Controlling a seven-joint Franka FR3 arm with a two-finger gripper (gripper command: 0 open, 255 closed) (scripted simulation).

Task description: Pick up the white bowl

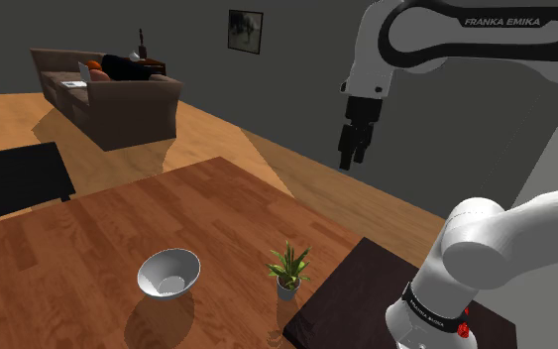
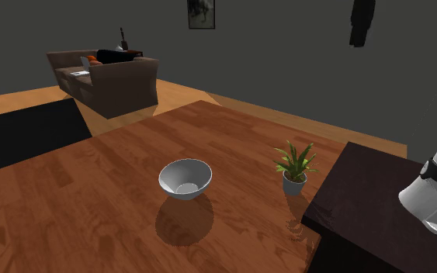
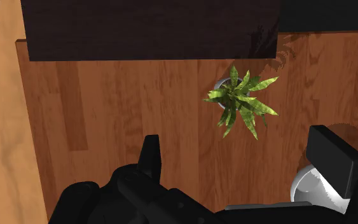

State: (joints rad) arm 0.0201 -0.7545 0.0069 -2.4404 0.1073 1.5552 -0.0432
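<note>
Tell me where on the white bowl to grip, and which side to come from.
Grip the white bowl by its thin rim, one finger inside and one outside, coming straight down. It sits open side up on the table, so the rim is probably the narrowest hold for the open claw.

- Dim overall; walls (image 2: pixel 286 46) in gloom.
- The bowl (image 2: pixel 185 178) and plant (image 2: pixel 294 167) throw soft dark shadows onto the table (image 2: pixel 69 209), toward the second exterior camera.
- Floor (image 1: pixel 277 164) shows a brighter warm wedge.
</note>
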